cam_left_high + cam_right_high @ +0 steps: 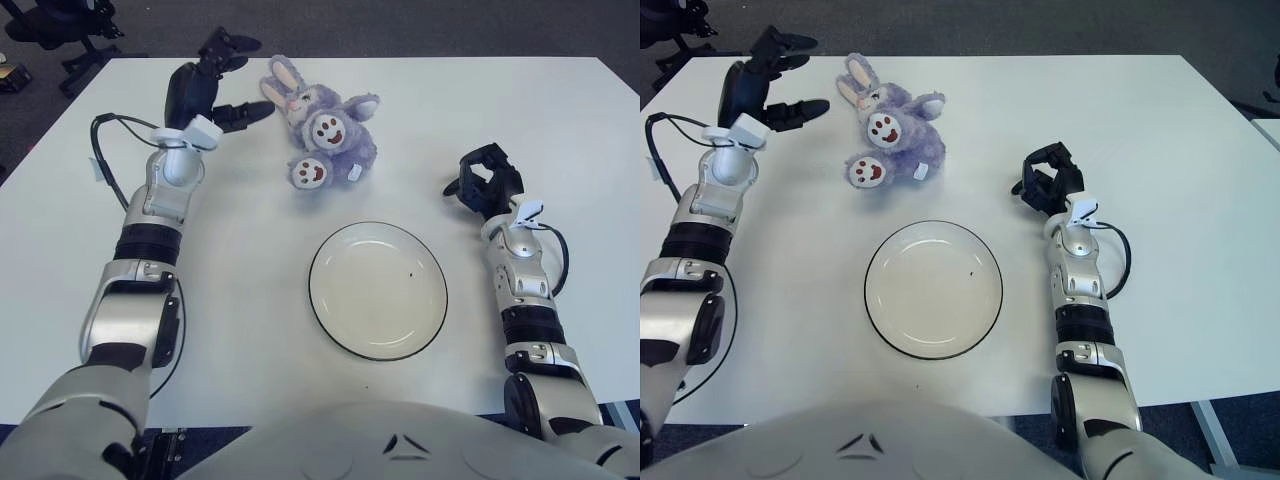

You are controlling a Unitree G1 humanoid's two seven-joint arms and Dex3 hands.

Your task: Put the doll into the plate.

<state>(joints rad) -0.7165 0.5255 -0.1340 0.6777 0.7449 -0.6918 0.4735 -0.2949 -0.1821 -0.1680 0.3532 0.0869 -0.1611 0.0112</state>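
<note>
Doll [325, 125] is a purple plush bunny lying on the white table [80, 230], far-centre, above the plate [378, 290] as seen from the head camera and a bit to its left. Long axis runs diagonal: ears and head toward the far-left, feet toward the near side, soles and face turned up at the camera. Doll and plate are apart, bare tabletop between them.

Plate is a white round dish with dark rim, sitting flat at centre, nothing in it except a tiny dark speck.

Left hand [208, 85] is raised just left of the doll's ears, fingers spread, holding nothing; one finger points toward the ears, contact not evident. Right hand [486, 180] shows right of the plate's far edge, well apart from the doll, fingers curled, gripping nothing.

Nothing stands between doll and plate. Open table on both sides of the doll and plate. Table's far edge lies just beyond the doll's ears; dark floor and an office chair base [60, 25] past the far-left corner.
</note>
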